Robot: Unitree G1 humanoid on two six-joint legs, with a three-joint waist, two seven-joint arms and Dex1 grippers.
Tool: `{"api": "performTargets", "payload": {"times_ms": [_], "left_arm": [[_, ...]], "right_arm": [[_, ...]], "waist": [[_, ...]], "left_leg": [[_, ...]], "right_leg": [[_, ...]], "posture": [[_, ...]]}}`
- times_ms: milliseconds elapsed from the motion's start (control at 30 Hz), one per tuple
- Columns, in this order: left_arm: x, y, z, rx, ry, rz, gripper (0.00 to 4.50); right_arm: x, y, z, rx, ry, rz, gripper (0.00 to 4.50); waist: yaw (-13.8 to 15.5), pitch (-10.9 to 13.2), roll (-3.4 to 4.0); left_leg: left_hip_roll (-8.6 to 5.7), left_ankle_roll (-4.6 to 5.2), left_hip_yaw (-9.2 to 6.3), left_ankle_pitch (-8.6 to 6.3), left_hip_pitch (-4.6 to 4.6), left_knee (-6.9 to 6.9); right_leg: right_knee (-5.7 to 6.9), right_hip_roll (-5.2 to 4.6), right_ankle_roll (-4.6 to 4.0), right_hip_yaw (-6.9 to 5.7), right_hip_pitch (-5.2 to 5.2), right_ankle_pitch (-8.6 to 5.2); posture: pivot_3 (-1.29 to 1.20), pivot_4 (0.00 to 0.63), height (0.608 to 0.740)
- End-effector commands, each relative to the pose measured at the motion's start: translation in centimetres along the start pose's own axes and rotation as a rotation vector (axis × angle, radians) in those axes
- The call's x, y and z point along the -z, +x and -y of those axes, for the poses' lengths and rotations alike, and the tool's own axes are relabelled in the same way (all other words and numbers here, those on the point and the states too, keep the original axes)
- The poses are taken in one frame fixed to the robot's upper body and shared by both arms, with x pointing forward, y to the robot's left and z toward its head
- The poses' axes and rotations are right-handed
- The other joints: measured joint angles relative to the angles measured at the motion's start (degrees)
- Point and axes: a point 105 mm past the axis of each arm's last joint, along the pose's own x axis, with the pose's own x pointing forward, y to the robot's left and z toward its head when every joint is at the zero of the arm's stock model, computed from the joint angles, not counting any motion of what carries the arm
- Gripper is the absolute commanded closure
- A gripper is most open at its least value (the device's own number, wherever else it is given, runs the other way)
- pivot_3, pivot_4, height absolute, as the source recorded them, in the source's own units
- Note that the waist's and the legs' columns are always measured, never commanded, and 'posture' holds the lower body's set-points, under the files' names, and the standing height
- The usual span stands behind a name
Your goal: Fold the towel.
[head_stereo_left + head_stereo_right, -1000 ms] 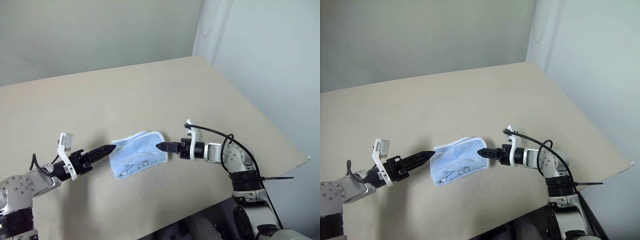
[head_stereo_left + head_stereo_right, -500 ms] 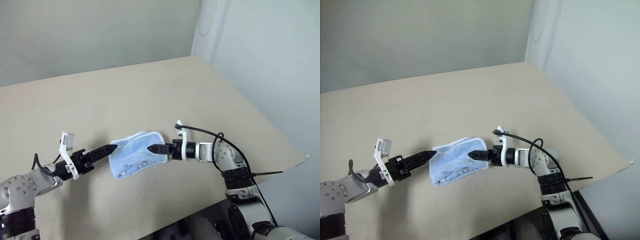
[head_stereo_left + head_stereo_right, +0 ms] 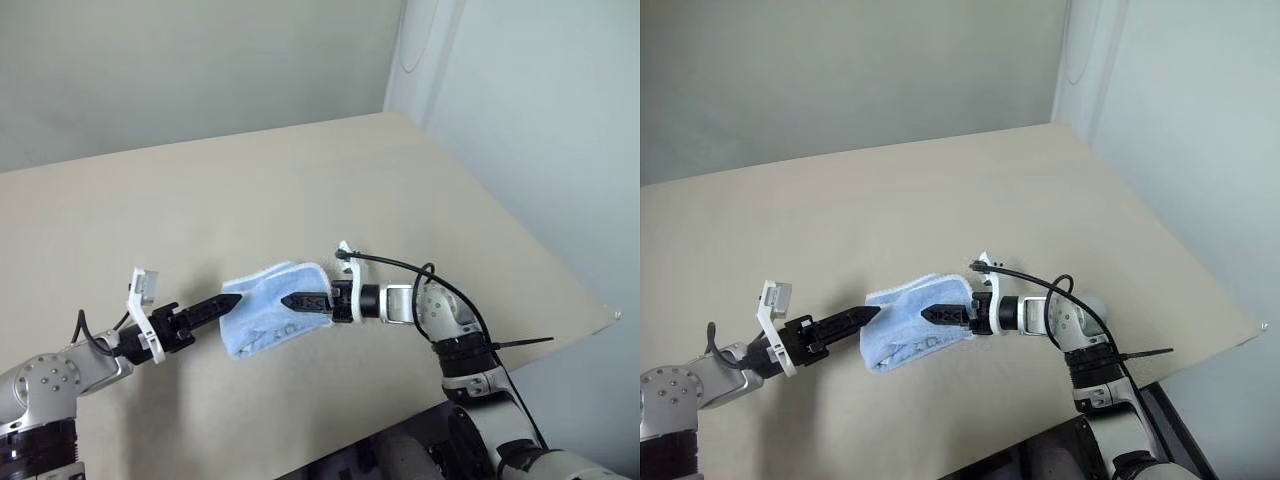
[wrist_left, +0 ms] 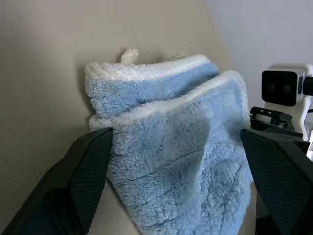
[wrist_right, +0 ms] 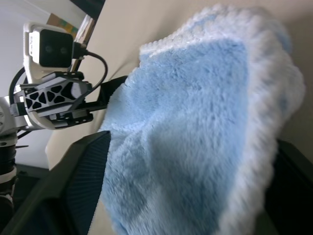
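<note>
Left eye view: the towel (image 3: 275,308) lies bunched and already doubled at lower centre of the frame, on the beige table (image 3: 300,190). The right gripper (image 3: 296,301) has come in from the right since a second ago; then its tip was just at the towel's right edge, now it lies over the middle of the cloth. The left gripper (image 3: 228,304) stays at the towel's left edge.
Right eye view: same scene; the towel (image 3: 912,322) sits between both tips, the right gripper (image 3: 933,315) on top of it, the left gripper (image 3: 866,316) touching its left end.
Left wrist view: the towel (image 4: 171,147) fills the centre, and the two black fingers (image 4: 83,181) stand wide on both sides of it, not pinching.
Right wrist view: the towel (image 5: 195,132) lies between the fingers (image 5: 88,186), which are spread around the cloth; whether they press it, I cannot tell.
Meaning for the task: I judge the right arm is reaching for a new hold on the upper layer, for a next fold or a straightening. The fold looks loose and uneven.
</note>
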Motion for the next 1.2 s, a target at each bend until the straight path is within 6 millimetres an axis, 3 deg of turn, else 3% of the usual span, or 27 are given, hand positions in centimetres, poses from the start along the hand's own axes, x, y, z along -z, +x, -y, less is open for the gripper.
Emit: {"api": "performTargets", "payload": {"times_ms": [33,300,500,667,833,1000,1200], "left_arm": [[-0.7,0.1,0.8,0.017,0.047,0.019,0.0],[-0.3,-0.2,0.9,0.012,0.047,0.044,0.0],[-0.3,0.3,1.3,0.02,0.048,0.066,0.0],[-1.3,0.2,1.5,0.043,0.04,0.155,0.0],[-1.3,1.1,1.7,0.063,0.02,0.181,0.0],[-2.6,2.7,2.1,0.097,0.043,0.178,0.0],[-2.5,4.8,2.6,0.142,0.05,0.145,0.0]], "right_arm": [[-1.1,0.0,-0.7,-0.025,-0.025,0.036,1.59],[-2.3,-1.5,-1.1,-0.044,-0.013,0.121,4.37],[-3.7,-4.0,-1.7,-0.047,-0.021,0.205,4.44],[-5.6,-7.6,-1.3,0.033,-0.041,0.323,4.44],[-8.9,-12.6,0.3,0.188,-0.039,0.521,4.44],[-11.4,-17.9,2.5,0.386,0.002,0.72,4.44],[-13.8,-23.4,5.4,0.547,0.199,0.966,4.44]], "waist": [[0.0,0.0,0.0],[0.0,0.0,0.0],[0.1,0.0,-0.01],[0.2,0.0,-0.07],[0.2,0.0,-0.17],[0.4,-0.1,-0.3],[0.1,0.0,-0.19]], "left_leg": [[0.0,0.0,0.0,0.0,-0.01,0.0],[0.0,0.02,0.01,0.01,0.0,0.0],[-0.02,0.05,0.0,0.03,0.02,0.01],[-0.02,0.09,0.02,0.05,0.01,0.06],[-0.04,0.21,0.05,0.12,0.02,0.07],[-0.03,0.61,0.04,0.34,0.03,0.07],[-0.03,0.74,0.1,0.4,-0.03,-0.02]], "right_leg": [[-0.01,0.0,0.0,0.0,0.0,0.0],[-0.01,0.0,0.0,0.01,0.0,0.0],[0.01,0.0,-0.01,0.01,0.04,0.0],[0.01,0.0,-0.01,0.02,0.06,0.0],[0.0,0.0,0.0,0.05,0.08,0.0],[0.01,0.0,0.01,0.05,0.09,-0.01],[-0.08,0.0,0.1,0.06,0.21,-0.05]], "posture": [[0.0,0.15,0.74],[0.0,0.15,0.74],[0.0,0.15,0.74],[0.0,0.15,0.74],[0.0,0.15,0.74],[0.0,0.15,0.74],[0.0,0.15,0.74]]}}
